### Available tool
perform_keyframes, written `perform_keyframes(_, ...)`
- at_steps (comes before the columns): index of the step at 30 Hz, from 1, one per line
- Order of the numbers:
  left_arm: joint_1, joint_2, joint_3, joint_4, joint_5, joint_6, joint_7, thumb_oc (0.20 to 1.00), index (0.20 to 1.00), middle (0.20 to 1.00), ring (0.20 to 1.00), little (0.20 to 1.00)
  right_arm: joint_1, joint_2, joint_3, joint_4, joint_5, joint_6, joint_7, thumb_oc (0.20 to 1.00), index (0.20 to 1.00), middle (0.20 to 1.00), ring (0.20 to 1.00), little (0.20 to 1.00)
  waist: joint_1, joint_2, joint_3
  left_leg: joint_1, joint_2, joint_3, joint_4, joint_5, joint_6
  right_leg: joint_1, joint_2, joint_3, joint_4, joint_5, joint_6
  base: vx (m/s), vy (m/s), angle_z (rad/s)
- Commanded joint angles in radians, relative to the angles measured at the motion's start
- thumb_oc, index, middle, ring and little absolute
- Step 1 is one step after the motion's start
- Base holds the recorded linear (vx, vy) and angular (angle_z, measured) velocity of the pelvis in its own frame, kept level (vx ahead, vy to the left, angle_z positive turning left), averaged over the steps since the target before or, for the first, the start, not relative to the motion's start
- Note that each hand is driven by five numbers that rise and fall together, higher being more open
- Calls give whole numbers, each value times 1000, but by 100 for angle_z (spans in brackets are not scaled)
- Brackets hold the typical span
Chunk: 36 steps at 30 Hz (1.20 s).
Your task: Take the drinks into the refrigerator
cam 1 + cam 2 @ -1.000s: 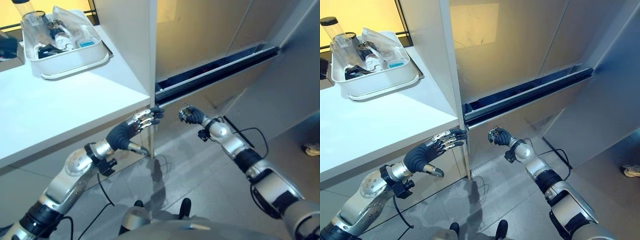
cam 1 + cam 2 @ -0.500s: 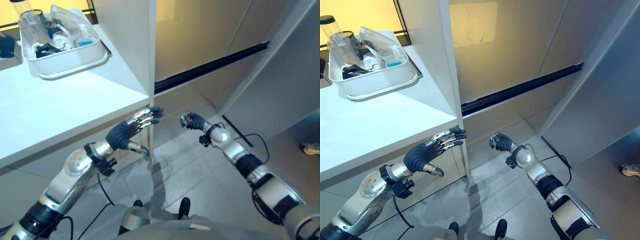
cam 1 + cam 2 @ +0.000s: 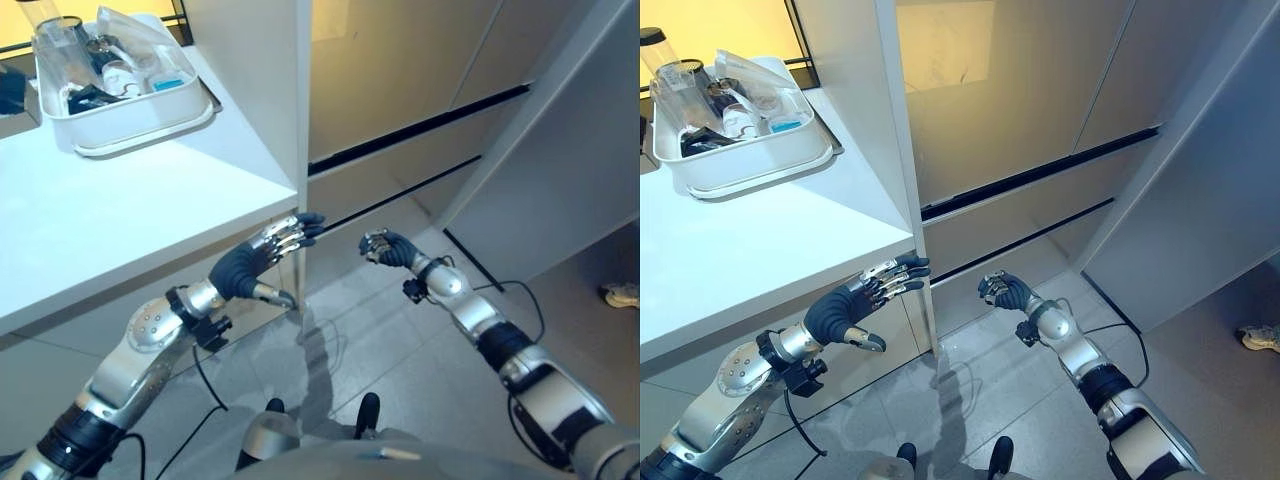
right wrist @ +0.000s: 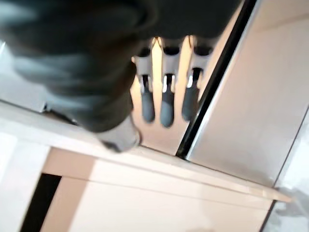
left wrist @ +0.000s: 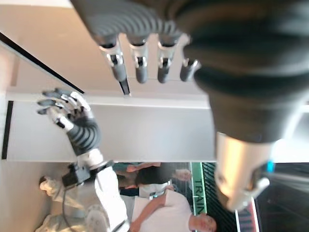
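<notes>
The refrigerator (image 3: 1020, 110) drawer is now closed. The right hand (image 3: 1002, 292), partly open and empty, hangs before it. The left hand (image 3: 862, 300) is released by the counter (image 3: 730, 250), where the drinks (image 3: 715, 100) sit in a white bin (image 3: 750, 160).

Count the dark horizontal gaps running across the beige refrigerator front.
2. The upper dark horizontal gap runs under the tall upper beige doors; the lower dark horizontal gap runs beneath the drawer front, just above the right hand. More could lie lower, hidden from the head camera.
</notes>
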Motion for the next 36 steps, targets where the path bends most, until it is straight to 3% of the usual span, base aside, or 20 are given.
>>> perform_keyframes(1, 8, -28, 21, -15, 14, -62, 12, 1000, 1000, 1000, 1000, 1000, -29, -54, -22, -76, 61, -69, -10, 1000, 1000, 1000, 1000, 1000, -23, 9, -16, -14, -27, -30, 1, -64, 69, -44, -73, 27, 199, -107, 96, 0, 0, 0)
perform_keyframes(9, 73, -80, 60, 64, 46, -79, 20, 1000, 1000, 1000, 1000, 1000, 242, -44, -132, -114, 105, -100, 11, 1000, 1000, 1000, 1000, 1000, -70, 6, -19, -8, -26, -20, 1, -70, 69, -50, -71, 37, 206, -108, 99, -1, 5, -2)
perform_keyframes(14, 110, -108, 77, 216, 153, -103, 57, 1000, 1000, 1000, 1000, 1000, 355, -35, -151, -40, 82, -96, 26, 1000, 1000, 1000, 1000, 1000, -96, 7, -20, -4, -25, -8, 1, -71, 66, -53, -66, 46, 207, -109, 99, -9, 6, -10)
perform_keyframes(19, 102, -212, 41, 678, 417, -114, 152, 1000, 1000, 1000, 1000, 1000, 399, -7, -141, 176, 56, -79, 25, 1000, 1000, 1000, 1000, 1000, -113, 12, -25, -3, -25, 9, 1, -68, 65, -56, -62, 58, 196, -105, 98, -18, 3, -11)
perform_keyframes(21, 94, -232, 36, 735, 436, -118, 164, 1000, 1000, 1000, 1000, 1000, 402, -3, -145, 190, 60, -79, 24, 1000, 1000, 1000, 1000, 1000, -114, 15, -25, -3, -25, 11, 1, -69, 65, -56, -61, 60, 194, -105, 98, -6, 2, -8)
perform_keyframes(23, 66, -331, 59, 1019, 552, -93, 239, 1000, 1000, 1000, 1000, 1000, 404, 38, -144, 330, 55, -69, 7, 1000, 1000, 1000, 1000, 1000, -119, 17, -31, -5, -25, 20, 1, -67, 65, -55, -58, 65, 184, -102, 95, -15, 0, -4)
perform_keyframes(25, 44, -359, 61, 1122, 594, -96, 263, 1000, 1000, 1000, 1000, 1000, 399, 53, -142, 377, 49, -67, -2, 1000, 1000, 1000, 1000, 1000, -121, 19, -32, -6, -25, 22, 1, -66, 64, -54, -56, 66, 181, -103, 94, -2, -1, -2)
perform_keyframes(26, 16, -418, 98, 1311, 629, -64, 299, 1000, 1000, 1000, 1000, 1000, 396, 80, -144, 463, 39, -57, -18, 1000, 1000, 1000, 1000, 1000, -124, 19, -40, -6, -24, 25, 1, -66, 64, -50, -52, 68, 174, -103, 90, 1, 0, -3)
perform_keyframes(27, 13, -419, 98, 1315, 630, -66, 300, 1000, 1000, 1000, 1000, 1000, 394, 80, -143, 465, 39, -59, -18, 1000, 1000, 1000, 1000, 1000, -124, 20, -39, -5, -24, 25, 1, -67, 64, -50, -52, 68, 174, -103, 90, 7, -9, -9)
perform_keyframes(28, 0, -452, 134, 1440, 665, -41, 335, 1000, 1000, 1000, 1000, 1000, 392, 102, -146, 540, 22, -46, -34, 1000, 1000, 1000, 1000, 1000, -125, 20, -47, -4, -23, 28, 1, -68, 63, -44, -50, 66, 169, -105, 87, 9, -9, -9)
perform_keyframes(31, -11, -483, 177, 1547, 694, -1, 391, 1000, 1000, 1000, 1000, 1000, 385, 128, -153, 606, 16, -25, -50, 1000, 1000, 1000, 1000, 1000, -127, 21, -54, -1, -21, 26, 1, -69, 61, -34, -47, 64, 161, -106, 83, 11, -10, -2)
perform_keyframes(36, -9, -510, 201, 1591, 676, 15, 396, 1000, 1000, 1000, 1000, 1000, 377, 153, -159, 644, 34, -11, -55, 1000, 1000, 1000, 1000, 1000, -125, 23, -64, 0, -21, 23, 1, -69, 58, -17, -46, 58, 146, -106, 79, 13, -5, 0)
